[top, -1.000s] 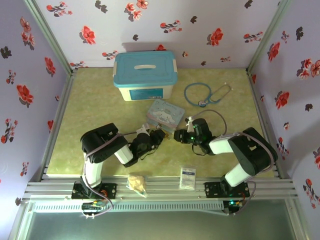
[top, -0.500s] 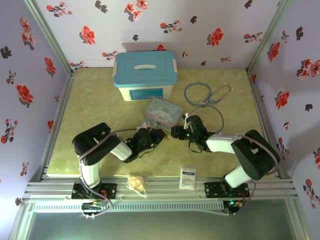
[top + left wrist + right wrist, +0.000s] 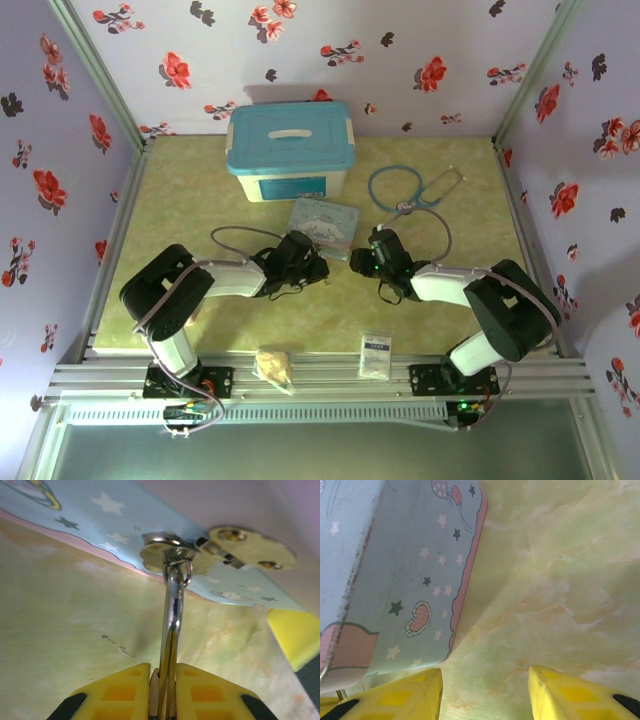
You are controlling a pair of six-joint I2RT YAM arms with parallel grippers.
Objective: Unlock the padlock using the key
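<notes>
Left end effector (image 3: 162, 670) and right end effector (image 3: 485, 674) both sit low over the middle of the bench (image 3: 200, 210). They lie past the near-edge items: a crumpled beige lump (image 3: 272, 365) left of a white packet (image 3: 376, 355), the two apart, by the metal rail.

Left end effector: yellow fingers (image 3: 115, 690) together, clamped on the padlock (image 3: 169, 625). Only a brass-coloured sliver of the body shows between the pads. The silvery shackle runs up from it and through the small wire ring on the latch (image 3: 240, 550) of the pastel tin (image 3: 325, 218) — so the padlock hangs on the tin, at its near-left side in the overhead view.

Right end effector: fingers (image 3: 575, 695) apart, bare bench showing in the gap. Its left finger is just beside the tin's near corner; contact can't be told. That side of the tin is pale blue with stars, a heart and a pink scalloped border.

Overhead, the two end effectors flank the tin's near edge and point toward each other.

Farther out: teal stethoscope (image 3: 410, 188) right of and beyond the tin. White storage box (image 3: 290, 150) with a blue lid sits to the far left of the tin, close to the flowered back wall (image 3: 330, 50).
</notes>
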